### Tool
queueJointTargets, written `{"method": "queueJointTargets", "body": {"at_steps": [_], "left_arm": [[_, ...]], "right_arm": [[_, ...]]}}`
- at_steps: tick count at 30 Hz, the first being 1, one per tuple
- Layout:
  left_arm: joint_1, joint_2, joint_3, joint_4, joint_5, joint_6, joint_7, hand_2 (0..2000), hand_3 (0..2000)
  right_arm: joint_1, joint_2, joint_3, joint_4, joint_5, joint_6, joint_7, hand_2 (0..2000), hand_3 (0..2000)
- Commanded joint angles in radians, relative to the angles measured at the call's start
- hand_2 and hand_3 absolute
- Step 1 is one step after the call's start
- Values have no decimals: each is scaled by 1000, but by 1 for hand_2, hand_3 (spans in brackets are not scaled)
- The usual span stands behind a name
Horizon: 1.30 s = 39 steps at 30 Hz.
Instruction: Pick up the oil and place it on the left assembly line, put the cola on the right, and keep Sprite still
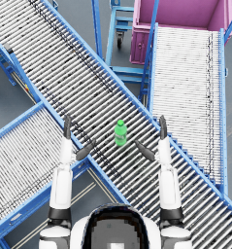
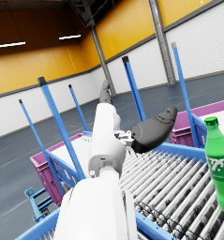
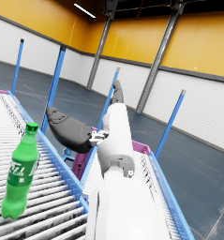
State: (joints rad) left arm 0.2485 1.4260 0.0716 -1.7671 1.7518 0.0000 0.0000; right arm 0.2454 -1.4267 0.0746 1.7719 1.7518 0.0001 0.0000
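While both arms rise from the bottom of the head view, the left hand and right hand are held over the diagonal roller conveyor. Each has its fingers straight and its thumb splayed inward, holding nothing. Between them, at frame centre, the green Sprite bottle stands upright, touching neither. The left wrist view cuts the bottle off at its right edge. In both wrist views most fingers are hidden behind the back of the hand.
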Motion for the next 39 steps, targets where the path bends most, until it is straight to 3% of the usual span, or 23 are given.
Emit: {"method": "queueJointTargets", "body": {"at_steps": [1, 10, 31, 39], "left_arm": [[0, 0, 0, 0, 0, 0, 0, 0, 0], [-3, -12, 8, 1, -43, 6, 6, 0, 0], [38, -205, 121, -27, -700, 94, 94, 0, 0], [41, -218, 130, -29, -748, 100, 100, 0, 0]], "right_arm": [[0, 0, 0, 0, 0, 0, 0, 0, 0], [-3, 12, 8, -1, -43, 6, -6, 0, 0], [41, 206, 119, 22, -700, 93, -94, 0, 0], [44, 219, 127, 24, -748, 99, -100, 0, 0]]}}
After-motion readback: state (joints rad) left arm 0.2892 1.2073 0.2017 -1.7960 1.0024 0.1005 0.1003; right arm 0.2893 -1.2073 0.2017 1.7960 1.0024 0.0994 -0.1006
